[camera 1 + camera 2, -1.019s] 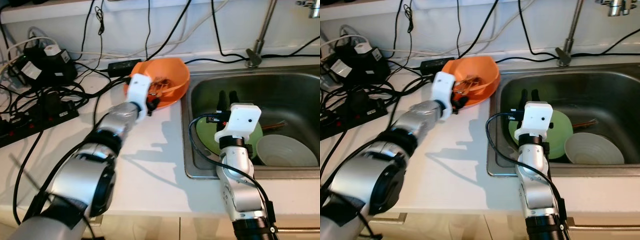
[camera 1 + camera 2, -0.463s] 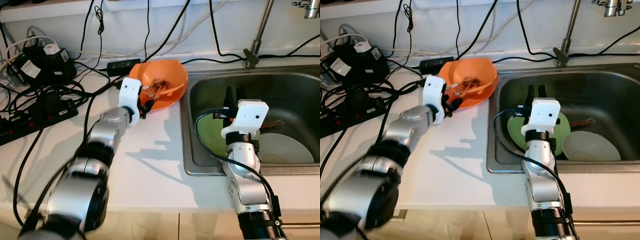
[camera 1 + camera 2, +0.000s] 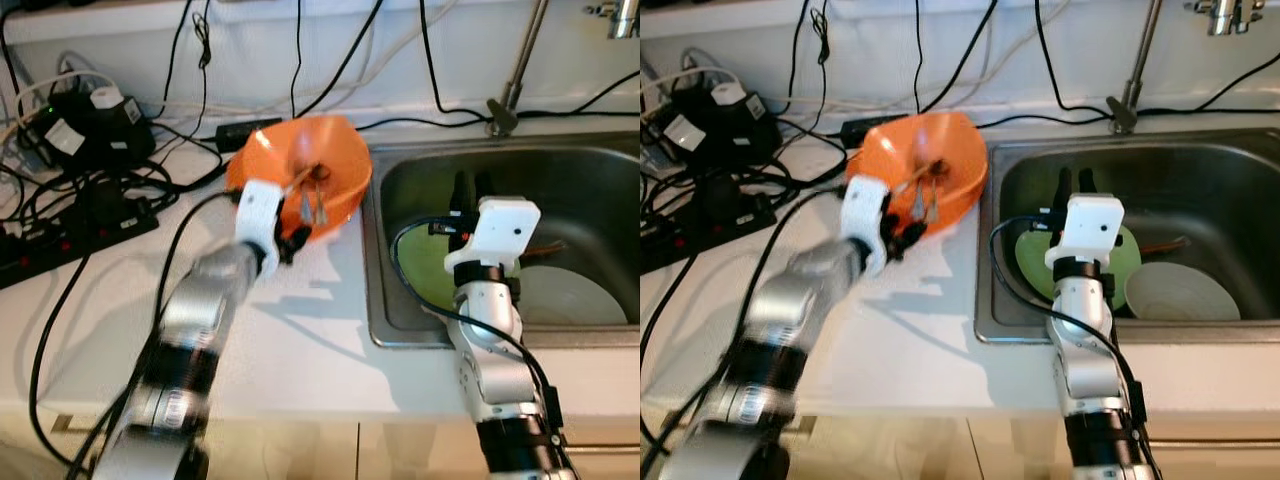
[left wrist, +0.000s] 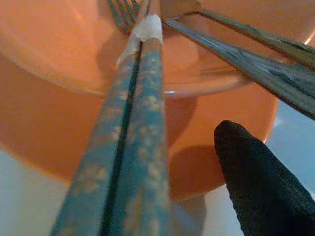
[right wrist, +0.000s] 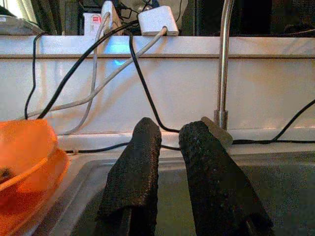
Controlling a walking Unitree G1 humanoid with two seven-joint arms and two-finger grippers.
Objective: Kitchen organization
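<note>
Two pincers are working a white bench: the left pincer (image 3: 292, 240) is open beside a tilted orange plastic bowl (image 3: 300, 172) of metal cutlery (image 3: 312, 195), while the right pincer (image 5: 170, 147) is hovering, narrowly parted, over the steel sink (image 3: 600, 190).

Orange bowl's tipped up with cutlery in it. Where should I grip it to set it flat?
Take the orange bowl by its near rim, beside the left gripper, coming from the counter side. It tilts with its opening toward the robot, and the cutlery lies low inside, so that edge looks easiest to pinch.
</note>
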